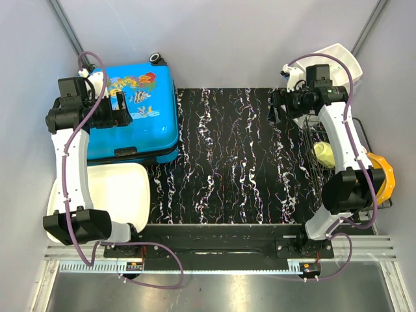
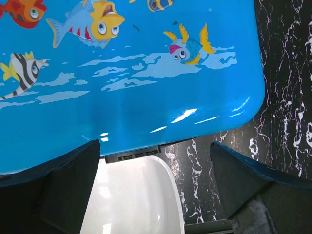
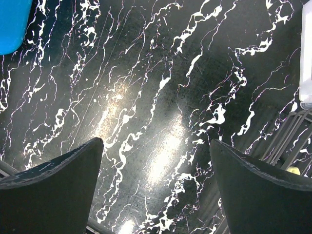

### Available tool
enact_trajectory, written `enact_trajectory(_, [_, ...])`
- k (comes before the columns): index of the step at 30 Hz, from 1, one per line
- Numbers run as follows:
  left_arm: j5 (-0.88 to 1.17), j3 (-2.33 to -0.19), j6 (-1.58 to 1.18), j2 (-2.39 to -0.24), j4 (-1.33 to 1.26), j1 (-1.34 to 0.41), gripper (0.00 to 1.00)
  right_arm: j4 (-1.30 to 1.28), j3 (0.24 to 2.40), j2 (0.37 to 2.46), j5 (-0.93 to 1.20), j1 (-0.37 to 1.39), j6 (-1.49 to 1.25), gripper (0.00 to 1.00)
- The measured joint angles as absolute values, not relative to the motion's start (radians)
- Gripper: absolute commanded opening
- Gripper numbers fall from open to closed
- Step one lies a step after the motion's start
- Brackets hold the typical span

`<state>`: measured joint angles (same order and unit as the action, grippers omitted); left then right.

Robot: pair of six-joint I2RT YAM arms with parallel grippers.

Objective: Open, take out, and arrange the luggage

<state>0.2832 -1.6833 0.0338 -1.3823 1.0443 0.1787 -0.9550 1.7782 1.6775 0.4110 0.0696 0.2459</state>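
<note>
Luggage (image 1: 148, 130) lies shut far left, lock (image 2: 132, 156) markings unreadable; left gripper (image 2: 155, 146) and right gripper (image 3: 156, 141) both spread apart, empty

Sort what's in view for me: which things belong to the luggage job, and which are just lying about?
For the job: luggage, closed, lying flat at the left; left end effector, open, above it.
Lying about: white tub; wire basket holding a yellow item; white bin; orange object.

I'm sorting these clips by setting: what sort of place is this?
Probably a lab robot cell, not a home: plain grey walls box in a black marble-patterned tabletop, with a metal mounting rail along its near edge.
</note>
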Motion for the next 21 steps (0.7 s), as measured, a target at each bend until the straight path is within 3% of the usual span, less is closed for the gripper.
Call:
enact_trajectory(7, [0.322, -1.813, 0.024, -1.468, 1.063, 0.274, 0.99, -0.954, 1.804, 1.687, 0.414, 0.072, 0.242, 1.00])
enact_trajectory(15, [0.412, -2.057, 0.006, -1.734, 1.055, 0.451, 0.99, -0.947, 1.823, 1.703, 0.455, 0.078, 0.249, 1.00])
enact_trajectory(21, [0.373, -2.015, -0.013, -1.815, 0.973, 0.469, 0.99, -0.948, 1.823, 1.722, 0.466, 0.084, 0.247, 1.00])
